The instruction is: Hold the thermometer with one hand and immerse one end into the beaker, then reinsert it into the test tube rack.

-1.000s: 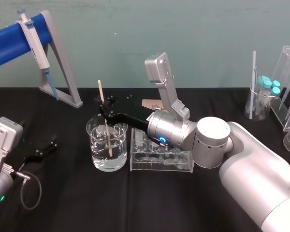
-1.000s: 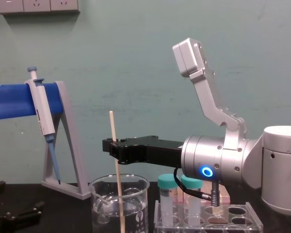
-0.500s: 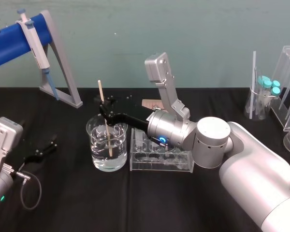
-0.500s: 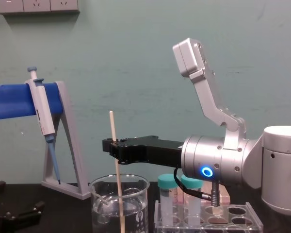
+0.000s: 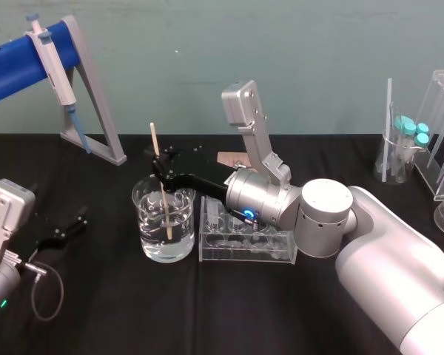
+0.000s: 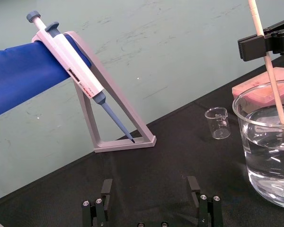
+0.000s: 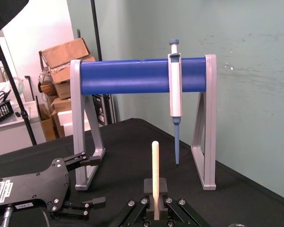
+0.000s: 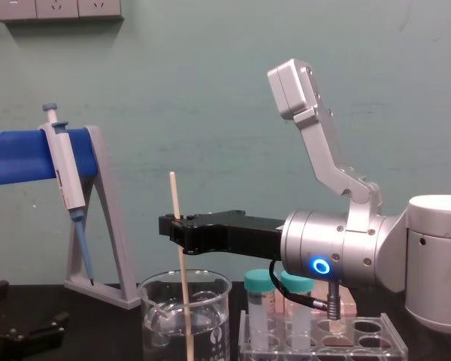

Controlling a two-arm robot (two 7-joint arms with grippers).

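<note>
As laid out from left to right: left gripper (image 5: 68, 228) parked low, jaws apart, empty; beaker (image 5: 144, 222) of water (image 5: 179, 238), thermometer (image 5: 155, 144) near upright inside, lower end submerged, clamped above the rim by right gripper (image 5: 160, 168), jaws closed on it; rack (image 5: 274, 251) just beside. Probably light, stiff, brittle, slick when wet; gentle upper-shaft hold safest.

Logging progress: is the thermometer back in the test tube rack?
No, the right gripper holds the thermometer with its lower end in the beaker, beside the test tube rack; the left gripper sits idle.
</note>
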